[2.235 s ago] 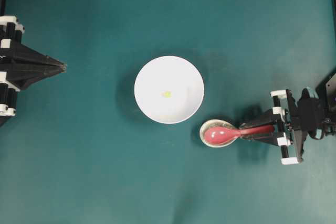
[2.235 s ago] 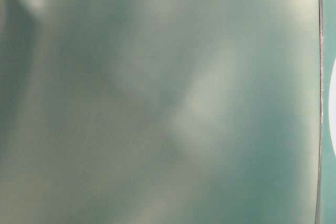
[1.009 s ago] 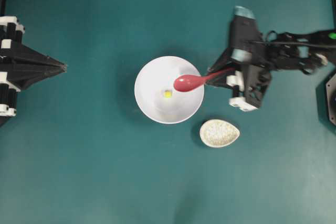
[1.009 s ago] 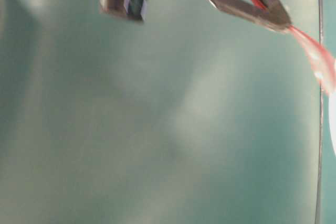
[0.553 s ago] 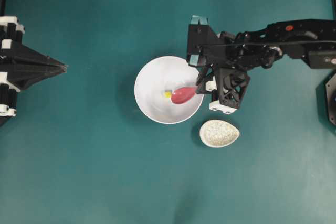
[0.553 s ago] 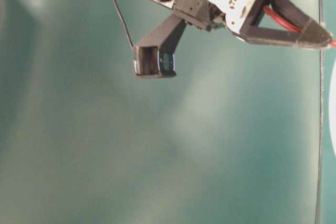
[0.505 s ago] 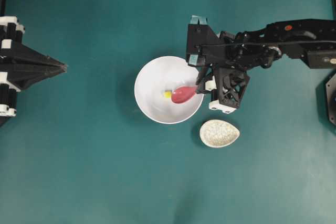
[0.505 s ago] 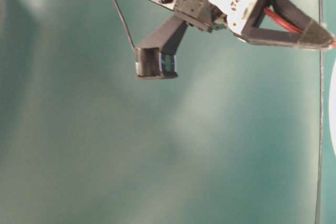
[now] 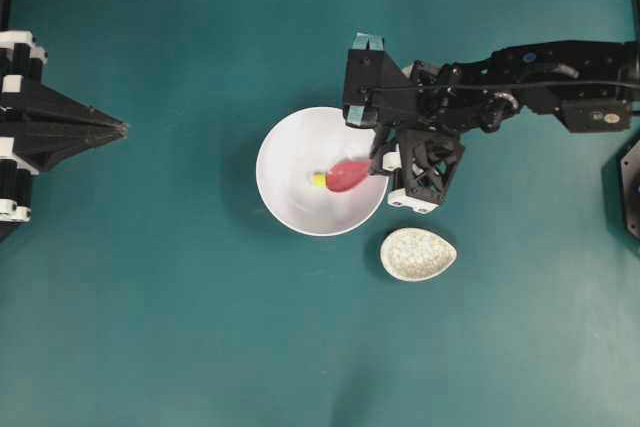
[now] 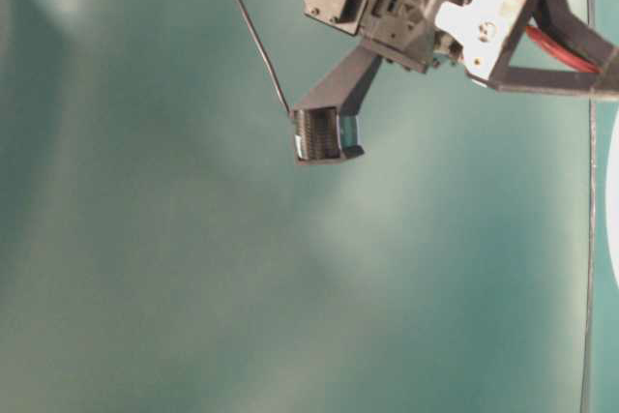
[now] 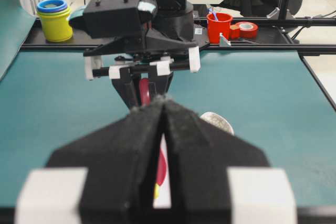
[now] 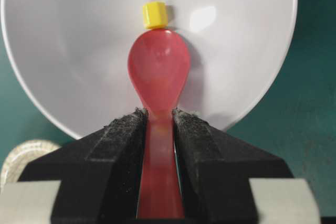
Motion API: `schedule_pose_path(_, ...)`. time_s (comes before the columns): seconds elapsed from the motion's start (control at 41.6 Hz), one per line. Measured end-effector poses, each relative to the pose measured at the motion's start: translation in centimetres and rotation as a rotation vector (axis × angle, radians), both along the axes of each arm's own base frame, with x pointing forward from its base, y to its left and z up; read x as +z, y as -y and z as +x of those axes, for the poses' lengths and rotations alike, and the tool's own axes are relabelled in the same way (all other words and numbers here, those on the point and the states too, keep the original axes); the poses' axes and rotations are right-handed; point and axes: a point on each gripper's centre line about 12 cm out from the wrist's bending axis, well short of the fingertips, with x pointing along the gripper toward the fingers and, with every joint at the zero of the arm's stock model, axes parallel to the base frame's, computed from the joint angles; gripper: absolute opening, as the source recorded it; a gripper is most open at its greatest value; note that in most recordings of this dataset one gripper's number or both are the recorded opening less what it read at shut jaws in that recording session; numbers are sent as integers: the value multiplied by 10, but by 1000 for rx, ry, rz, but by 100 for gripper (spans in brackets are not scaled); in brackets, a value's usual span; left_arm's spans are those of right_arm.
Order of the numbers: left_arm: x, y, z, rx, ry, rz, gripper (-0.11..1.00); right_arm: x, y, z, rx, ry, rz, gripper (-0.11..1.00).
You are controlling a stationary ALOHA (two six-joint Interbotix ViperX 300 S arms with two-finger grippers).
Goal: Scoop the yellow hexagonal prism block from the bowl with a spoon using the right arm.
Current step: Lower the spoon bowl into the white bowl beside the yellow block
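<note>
Spoon tip meets block inside the bowl

Right gripper (image 12: 157, 129) pinches the glossy pink-red spoon (image 12: 158, 72) by its straight handle, so the oval scoop reaches over the rim and down into the white bowl (image 9: 290, 207). The yellow hexagonal prism block (image 12: 155, 14) sits on the bowl's smooth floor, touching the scoop's tip (not yet in it, as far as I can judge). The left gripper (image 11: 164, 109) rests well apart with its foam-padded jaws pressed together. A speckled egg-shaped spoon rest (image 9: 418, 253) lies just beside the bowl.
</note>
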Motion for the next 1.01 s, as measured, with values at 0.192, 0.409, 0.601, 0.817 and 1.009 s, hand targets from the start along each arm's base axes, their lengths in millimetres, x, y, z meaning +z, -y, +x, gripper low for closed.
schedule_pose_path(0.192,0,0,0,0,-2,-1,0,-4,2,6,-7,13,-8,23)
schedule_pose_path(0.409,-1,0,0,0,-8,0,0,-3,5,18,-11,51,-25,23)
schedule_pose_path(0.601,-1,0,0,0,-9,0,0,0,4,27,-14,90,-38,23)
schedule_pose_path(0.817,0,0,0,0,-6,-2,0,2,3,30,-17,121,-47,23)
schedule_pose_path(1.009,-1,0,0,0,-11,-2,0,4,0,33,-19,145,-50,23)
